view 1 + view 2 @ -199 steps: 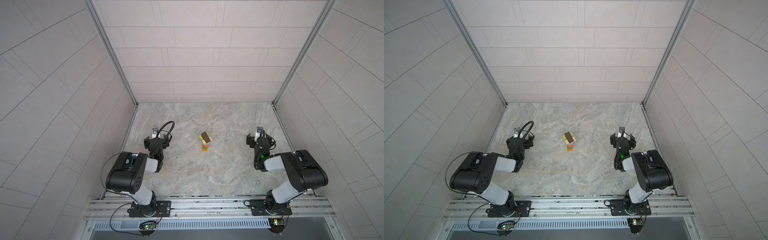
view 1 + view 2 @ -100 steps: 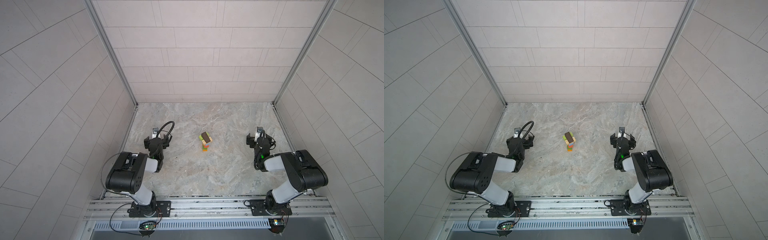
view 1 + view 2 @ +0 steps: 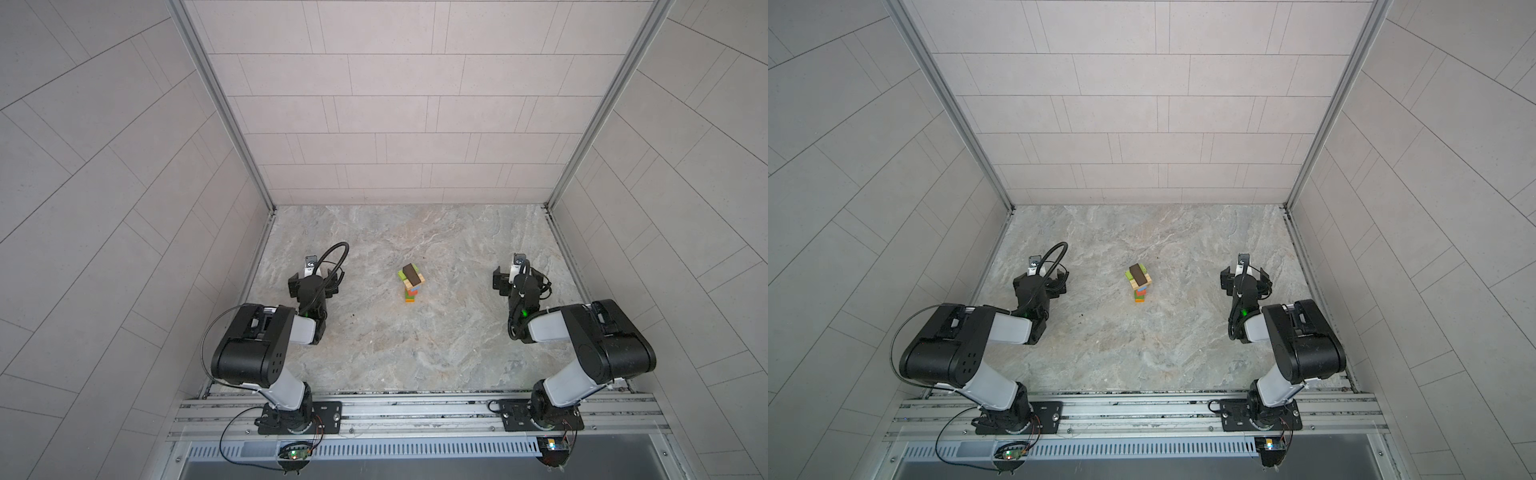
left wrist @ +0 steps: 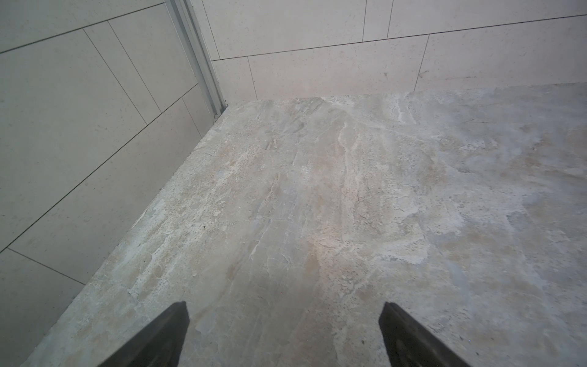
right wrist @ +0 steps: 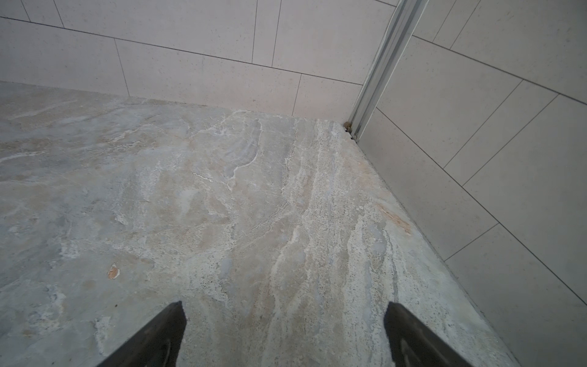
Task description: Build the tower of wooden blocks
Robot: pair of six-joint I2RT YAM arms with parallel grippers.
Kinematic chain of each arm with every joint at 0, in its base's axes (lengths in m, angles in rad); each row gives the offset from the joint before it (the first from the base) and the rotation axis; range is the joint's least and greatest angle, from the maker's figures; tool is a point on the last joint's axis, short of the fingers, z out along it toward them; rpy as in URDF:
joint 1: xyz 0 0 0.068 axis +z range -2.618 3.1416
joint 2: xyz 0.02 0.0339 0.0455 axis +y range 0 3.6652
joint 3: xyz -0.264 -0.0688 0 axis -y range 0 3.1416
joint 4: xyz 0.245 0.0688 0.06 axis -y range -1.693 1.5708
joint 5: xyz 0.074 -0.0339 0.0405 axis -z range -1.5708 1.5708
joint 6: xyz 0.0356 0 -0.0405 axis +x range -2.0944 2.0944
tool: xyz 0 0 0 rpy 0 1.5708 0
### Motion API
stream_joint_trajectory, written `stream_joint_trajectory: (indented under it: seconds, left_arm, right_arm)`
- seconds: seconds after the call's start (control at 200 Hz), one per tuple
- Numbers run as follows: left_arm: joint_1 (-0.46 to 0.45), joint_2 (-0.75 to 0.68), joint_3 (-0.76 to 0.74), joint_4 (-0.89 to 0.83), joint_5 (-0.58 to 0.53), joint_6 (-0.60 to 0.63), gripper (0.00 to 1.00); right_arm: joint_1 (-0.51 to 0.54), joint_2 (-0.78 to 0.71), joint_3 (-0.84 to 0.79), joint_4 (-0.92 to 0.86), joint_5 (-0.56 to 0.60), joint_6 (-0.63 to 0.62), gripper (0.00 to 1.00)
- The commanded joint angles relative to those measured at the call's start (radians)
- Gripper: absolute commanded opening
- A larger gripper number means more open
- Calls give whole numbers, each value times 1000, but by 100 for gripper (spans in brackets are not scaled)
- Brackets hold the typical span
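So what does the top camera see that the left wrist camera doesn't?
Only a top view shows the narrow multicoloured wood block tower, standing untouched, and the right hand. Only the left wrist view shows, close up, the left hand open and holding nothing. Both show the grey marbled tabletop and the pale tiled walls.

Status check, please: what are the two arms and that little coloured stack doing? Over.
Left gripper open, empty. Right gripper open, empty. Tower standing between them, dark brown block on top. Nothing in the way.
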Motion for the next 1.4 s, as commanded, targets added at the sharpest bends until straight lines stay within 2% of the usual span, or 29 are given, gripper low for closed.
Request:
stream_joint_trajectory:
  seconds: [0.0,1.031,1.246,1.331,1.396]
  left_arm:
    - [8,3,20,8,7,-2,100]
    - [6,1,11,19,7,-1,100]
    - [3,7,-74,176,56,19,100]
    - [5,3,-57,110,47,15,100]
    - [7,-1,14,9,37,7,100]
  right_arm:
    - [4,7,0,1,2,-5,99]
    - [4,7,-2,4,2,-5,99]
    - [15,9,-17,38,14,-16,99]
    - [12,12,-6,17,5,-13,99]
    - [-6,7,12,-28,-35,1,100]
